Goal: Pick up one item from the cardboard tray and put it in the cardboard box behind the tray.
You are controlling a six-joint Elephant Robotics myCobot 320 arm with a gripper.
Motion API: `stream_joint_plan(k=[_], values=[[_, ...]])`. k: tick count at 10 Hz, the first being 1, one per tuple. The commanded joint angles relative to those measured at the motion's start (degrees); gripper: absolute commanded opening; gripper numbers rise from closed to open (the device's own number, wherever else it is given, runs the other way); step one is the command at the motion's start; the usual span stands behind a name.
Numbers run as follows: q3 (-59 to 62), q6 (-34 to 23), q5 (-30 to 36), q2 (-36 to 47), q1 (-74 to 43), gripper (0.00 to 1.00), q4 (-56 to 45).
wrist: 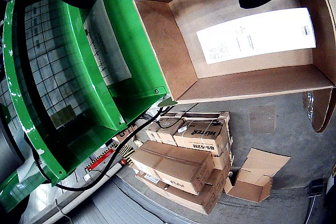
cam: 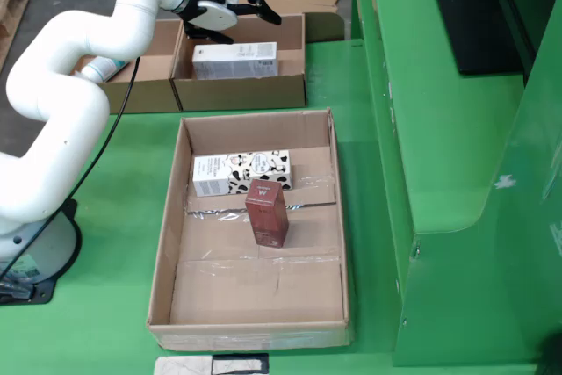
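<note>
Cardboard tray (cam: 180, 217): lower centre of the fixed view, on the green table (cam: 105, 322); open top, clear tape strips across its floor.
Arm (cam: 61, 103): white, left edge of the fixed view, curving up to the upper left.
Cow-print box (cam: 241, 170): lying flat in the tray's far half, left of centre.
Red-brown box (cam: 267, 211): upright in the tray's middle, just in front of the cow-print box, almost touching it.
Gripper (cam: 250, 3): top centre of the fixed view, above the cardboard box; black fingers spread apart, nothing between them.
Cardboard box (cam: 294, 85): behind the tray, upper centre of the fixed view; in the gripper-mounted view it fills the upper right (wrist: 163, 45).
White carton (cam: 234, 61): lying flat inside the cardboard box, just below the gripper; in the gripper-mounted view it shows against the box's floor (wrist: 257, 35).
Second cardboard box (cam: 149, 72): left of the first, touching it, partly hidden by the arm.
Stacked brown cartons (wrist: 181, 163): lower centre of the gripper-mounted view.
</note>
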Motion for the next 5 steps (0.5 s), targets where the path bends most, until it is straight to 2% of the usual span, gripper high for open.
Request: stream_joint_plan(k=[1, 5], values=[[1.75, -0.75, -0.68, 5.20, -2.20, 1.00, 0.77], [1.75, 3.24, -0.67, 10.57, -10.46, 1.00, 0.77]])
